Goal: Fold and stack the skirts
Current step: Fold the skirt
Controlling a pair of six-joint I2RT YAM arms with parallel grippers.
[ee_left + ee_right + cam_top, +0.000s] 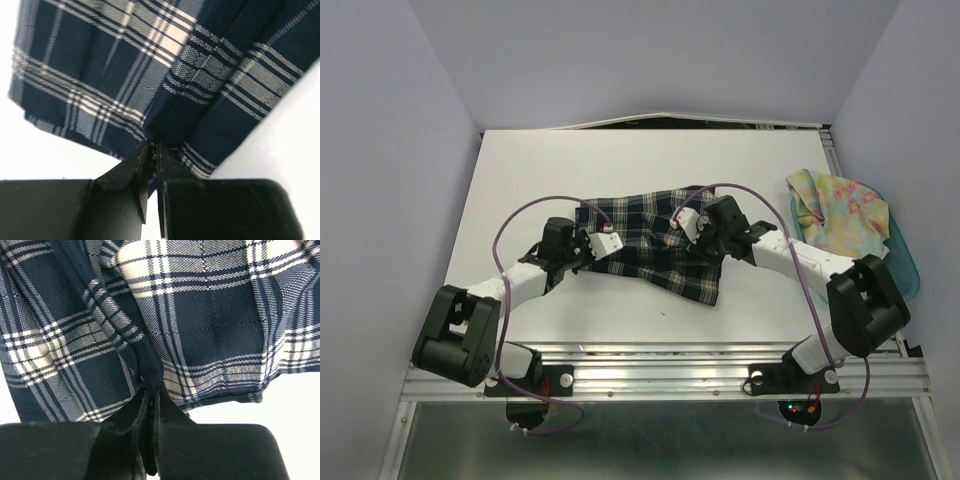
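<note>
The dark plaid skirt (655, 245) lies spread on the white table (530, 180) between both arms. My left gripper (578, 255) is shut on the plaid skirt's left near edge; in the left wrist view my left gripper (152, 150) pinches a fold of the plaid skirt (125, 75). My right gripper (705, 248) is shut on the right part of the cloth; in the right wrist view my right gripper (151, 397) clamps a dark fold of the plaid skirt (210, 315). The pastel floral skirt (835, 205) lies crumpled at the right, on the teal bin.
A translucent teal bin (905, 265) sits at the table's right edge, under the floral skirt. Purple cables loop over both arms. The table's metal rail (670, 365) runs along the near side, and walls close in the back and sides.
</note>
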